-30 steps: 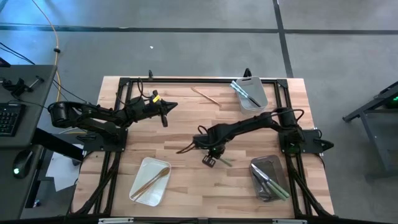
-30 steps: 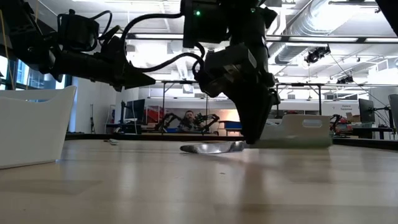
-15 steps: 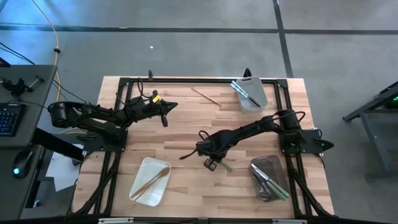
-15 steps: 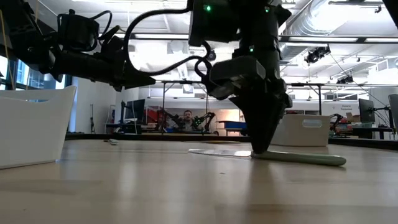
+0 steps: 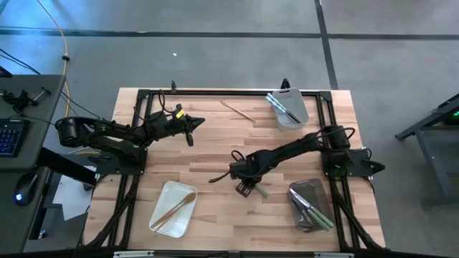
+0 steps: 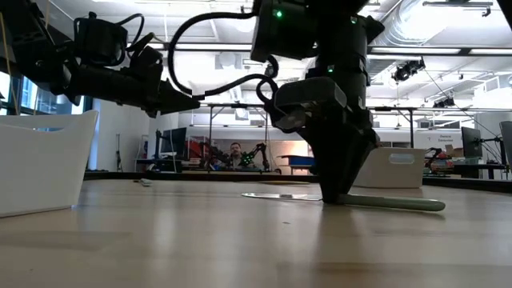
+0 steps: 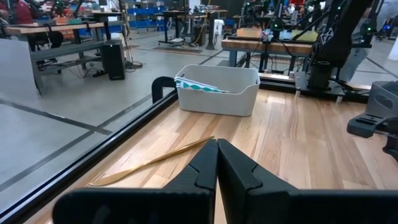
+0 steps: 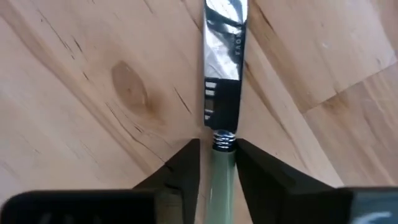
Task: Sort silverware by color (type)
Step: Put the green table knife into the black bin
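- A green-handled knife (image 8: 219, 168) lies flat on the counter (image 5: 215, 147) near its middle, blade (image 8: 222, 43) silver.
- The right pincer (image 8: 216, 163) straddles the handle, fingers (image 8: 180, 171) spread just off it.
- The left pincer (image 7: 217, 163), pressed together, hovers far left.
- A gold utensil (image 7: 152, 163) lies by the far edge.

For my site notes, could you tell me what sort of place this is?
Probably a robotics lab or workshop: other workbenches stand on the bare concrete floor, exposed ducts run overhead, and a person sits behind.
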You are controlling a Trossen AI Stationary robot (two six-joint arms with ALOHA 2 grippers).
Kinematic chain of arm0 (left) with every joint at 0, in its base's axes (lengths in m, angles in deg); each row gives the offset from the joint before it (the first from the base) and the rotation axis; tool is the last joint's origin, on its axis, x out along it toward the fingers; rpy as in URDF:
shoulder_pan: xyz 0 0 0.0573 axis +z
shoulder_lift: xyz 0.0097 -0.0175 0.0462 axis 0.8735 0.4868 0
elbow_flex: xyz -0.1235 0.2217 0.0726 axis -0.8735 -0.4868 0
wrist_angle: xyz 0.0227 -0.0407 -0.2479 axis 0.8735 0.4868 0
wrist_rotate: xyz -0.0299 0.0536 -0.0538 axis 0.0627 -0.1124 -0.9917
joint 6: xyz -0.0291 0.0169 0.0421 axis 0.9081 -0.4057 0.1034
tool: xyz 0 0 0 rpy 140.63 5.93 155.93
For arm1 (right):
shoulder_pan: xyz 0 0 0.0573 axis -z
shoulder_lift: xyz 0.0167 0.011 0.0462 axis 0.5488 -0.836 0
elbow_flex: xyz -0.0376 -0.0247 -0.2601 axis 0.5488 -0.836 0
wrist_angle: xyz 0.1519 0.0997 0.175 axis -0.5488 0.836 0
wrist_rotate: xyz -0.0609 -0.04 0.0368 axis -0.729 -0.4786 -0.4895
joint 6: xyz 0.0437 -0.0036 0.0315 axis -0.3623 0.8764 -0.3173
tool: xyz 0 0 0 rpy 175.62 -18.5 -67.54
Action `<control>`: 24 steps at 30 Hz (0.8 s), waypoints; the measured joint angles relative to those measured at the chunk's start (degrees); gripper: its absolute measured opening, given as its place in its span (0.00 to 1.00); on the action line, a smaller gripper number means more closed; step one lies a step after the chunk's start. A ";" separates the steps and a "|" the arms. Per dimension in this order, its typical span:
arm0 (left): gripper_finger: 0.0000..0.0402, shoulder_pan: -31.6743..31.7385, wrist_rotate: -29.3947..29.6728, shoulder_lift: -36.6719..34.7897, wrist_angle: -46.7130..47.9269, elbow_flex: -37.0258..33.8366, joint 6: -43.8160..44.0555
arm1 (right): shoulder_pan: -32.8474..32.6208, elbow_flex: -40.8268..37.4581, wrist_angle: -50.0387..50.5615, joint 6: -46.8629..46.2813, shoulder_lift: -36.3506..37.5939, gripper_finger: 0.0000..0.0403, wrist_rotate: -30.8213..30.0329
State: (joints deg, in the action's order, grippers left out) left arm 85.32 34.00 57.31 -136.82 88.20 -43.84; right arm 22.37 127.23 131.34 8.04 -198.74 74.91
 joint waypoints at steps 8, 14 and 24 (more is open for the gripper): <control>0.00 0.00 0.00 0.00 0.00 0.00 0.00 | 0.73 -0.86 -0.60 1.06 0.43 0.06 1.29; 0.00 0.00 0.00 0.00 0.04 0.00 -0.04 | 1.51 2.13 2.89 3.20 1.17 0.02 1.76; 0.00 -0.01 0.00 0.00 0.04 0.00 -0.06 | 1.34 2.98 5.90 -0.09 6.07 0.00 0.45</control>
State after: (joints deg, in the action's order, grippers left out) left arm 85.31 34.00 57.31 -136.78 88.20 -43.91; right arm 23.71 130.22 137.25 7.95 -192.66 75.36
